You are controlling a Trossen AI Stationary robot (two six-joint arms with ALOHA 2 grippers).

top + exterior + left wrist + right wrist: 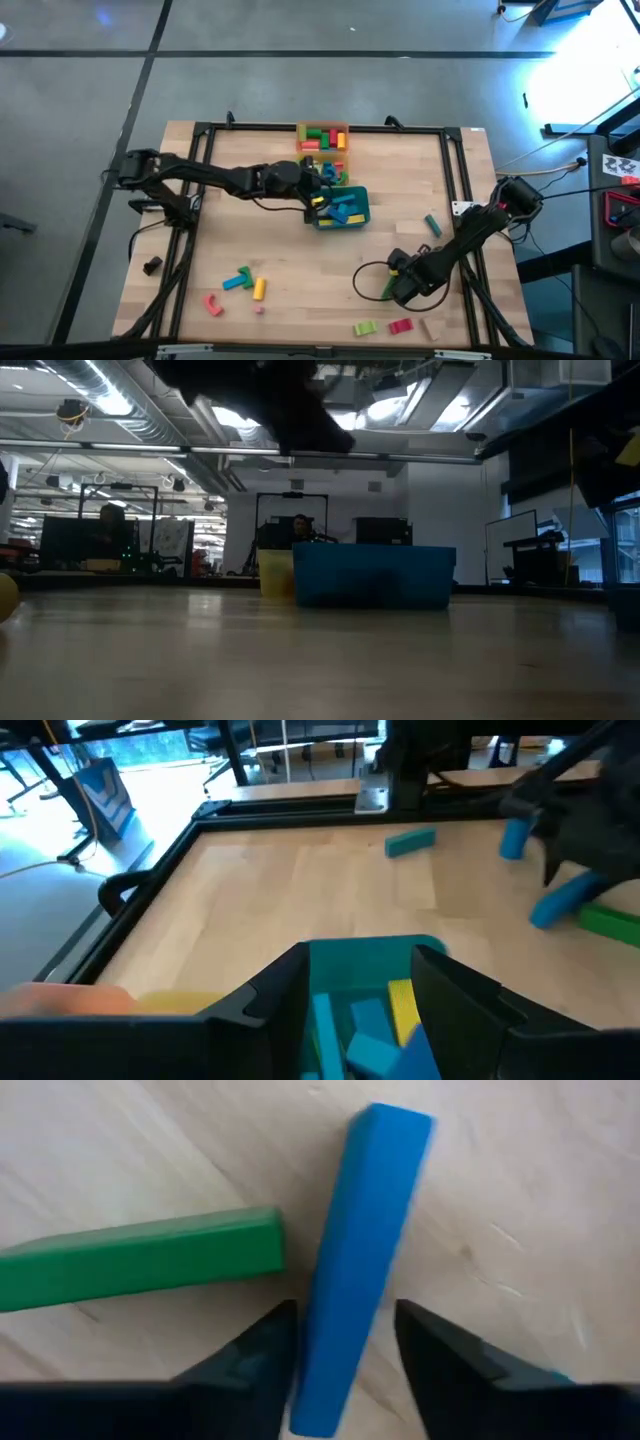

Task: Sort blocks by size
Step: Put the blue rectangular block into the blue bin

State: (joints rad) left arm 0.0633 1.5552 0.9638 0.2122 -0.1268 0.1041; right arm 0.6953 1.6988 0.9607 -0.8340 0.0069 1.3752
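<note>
No legible writing or brand in any view. Right gripper (340, 1355) low at the table's near right; right wrist view alone shows its jaws narrowly straddling a blue bar (358, 1260), contact not resolvable, with a green bar (140, 1265) just outside one finger. Left gripper (360, 990) hovers over the teal tray (345, 210), jaws part-open, empty; blue and yellow blocks lie below between them. High view adds loose blocks (240, 285) scattered near the table's front edge.
</note>
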